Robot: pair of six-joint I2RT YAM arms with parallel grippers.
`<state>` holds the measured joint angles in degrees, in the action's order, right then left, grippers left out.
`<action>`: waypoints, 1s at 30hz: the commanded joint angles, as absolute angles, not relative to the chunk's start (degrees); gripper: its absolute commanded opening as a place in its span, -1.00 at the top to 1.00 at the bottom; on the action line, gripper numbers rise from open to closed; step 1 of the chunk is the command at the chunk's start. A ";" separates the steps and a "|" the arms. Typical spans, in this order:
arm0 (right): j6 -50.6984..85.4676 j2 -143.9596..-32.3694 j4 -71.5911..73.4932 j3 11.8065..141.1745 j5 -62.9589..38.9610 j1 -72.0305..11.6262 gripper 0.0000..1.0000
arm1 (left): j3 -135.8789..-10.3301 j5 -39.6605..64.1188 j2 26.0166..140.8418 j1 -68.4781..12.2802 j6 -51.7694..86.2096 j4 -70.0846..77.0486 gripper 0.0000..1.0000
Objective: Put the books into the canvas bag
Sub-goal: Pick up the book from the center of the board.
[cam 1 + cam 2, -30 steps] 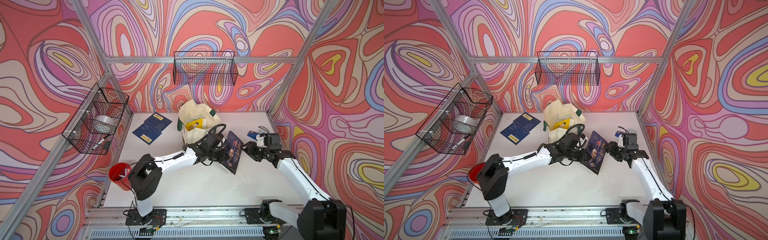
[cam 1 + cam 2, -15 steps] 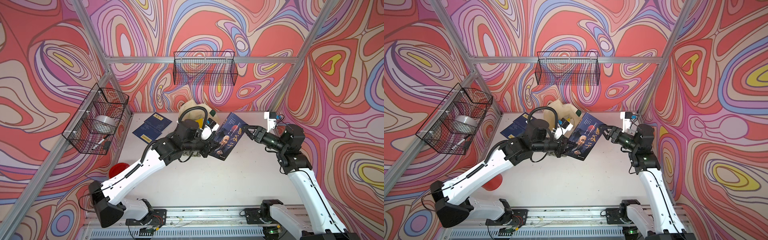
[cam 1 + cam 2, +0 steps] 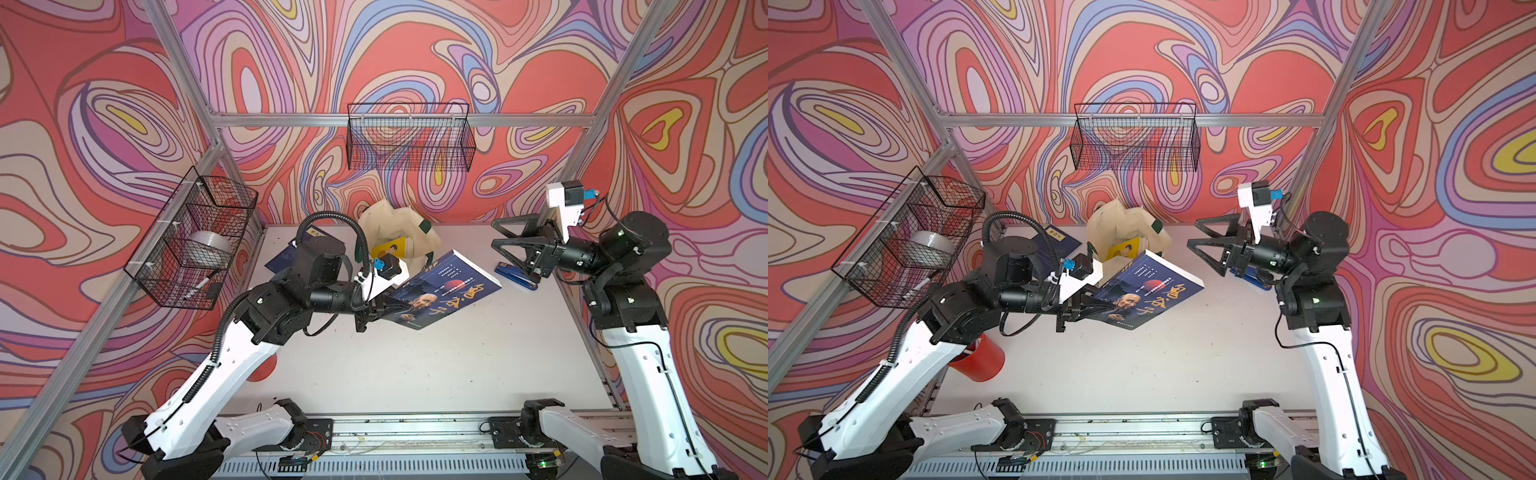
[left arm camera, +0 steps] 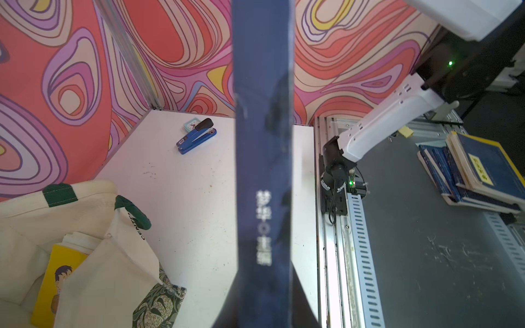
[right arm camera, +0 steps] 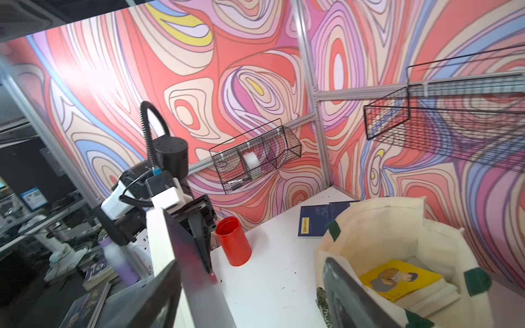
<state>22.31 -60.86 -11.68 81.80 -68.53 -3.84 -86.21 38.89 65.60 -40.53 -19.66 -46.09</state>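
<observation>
My left gripper (image 3: 404,309) (image 3: 1104,308) is shut on the dark book with a man's face (image 3: 442,291) (image 3: 1152,286), held tilted in the air just in front of the canvas bag (image 3: 401,224) (image 3: 1125,220). The left wrist view shows its navy spine (image 4: 262,170) between the jaws. Inside the bag (image 5: 383,227) lie the yellow book (image 5: 397,278) (image 3: 388,249) and a white one (image 5: 434,295). Two navy books (image 3: 1059,242) (image 5: 312,224) lie on the table behind my left arm. My right gripper (image 3: 496,235) (image 5: 250,306) is open and empty, right of the held book.
A blue stapler (image 3: 515,276) (image 4: 196,137) lies under my right gripper. A red cup (image 3: 980,359) (image 5: 234,241) stands at the table's left edge. Black wire baskets hang on the back wall (image 3: 409,137) and left wall (image 3: 195,241).
The dark book rose from standing on the table into the air in my left gripper. My right gripper, at the book's far edge half a second ago, opened wider and drew back right.
</observation>
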 commanded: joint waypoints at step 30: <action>1.34 -64.70 -42.11 87.69 -53.33 -22.05 1.00 | -89.12 39.13 69.68 -33.49 -18.48 -41.66 0.93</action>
<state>-1.21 -65.71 -42.81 87.22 -62.28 -22.13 -88.84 44.25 69.69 -34.28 -22.44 -49.39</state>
